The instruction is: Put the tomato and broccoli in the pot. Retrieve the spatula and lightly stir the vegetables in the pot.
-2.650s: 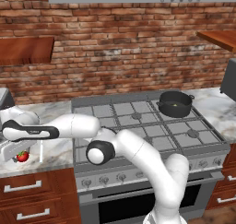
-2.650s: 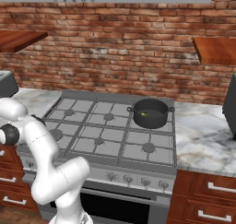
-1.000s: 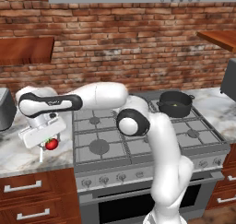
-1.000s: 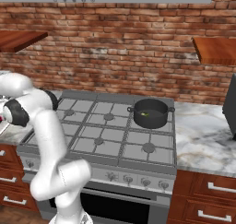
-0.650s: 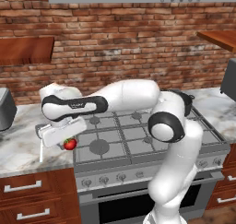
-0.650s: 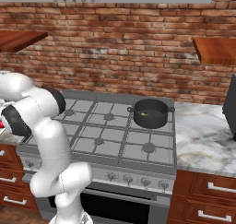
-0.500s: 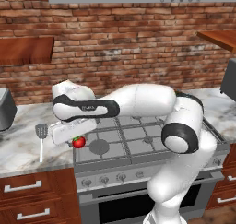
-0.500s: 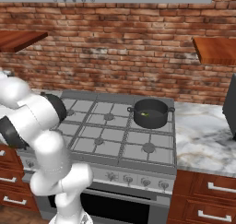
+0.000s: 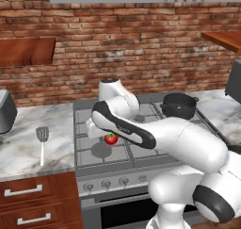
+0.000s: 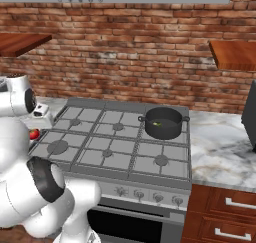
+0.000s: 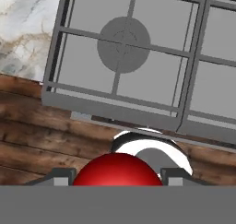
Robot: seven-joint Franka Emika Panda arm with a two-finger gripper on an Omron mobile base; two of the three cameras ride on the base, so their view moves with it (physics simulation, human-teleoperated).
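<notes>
Tool (image 9: 109, 136) clamped on round glossy red tomato (image 9: 111, 138) above grey metal stove grate (image 9: 101, 152), near-black pot (image 9: 179, 105) beyond

In the left base view the arm covers most of the gripper (image 9: 107, 136), so the finger tips on the tomato (image 9: 111, 138) cannot be made out. The hand view cuts the tomato (image 11: 117, 169) at the bottom. A pale green speck inside the pot (image 10: 162, 122) is perhaps the broccoli; too small to tell
</notes>
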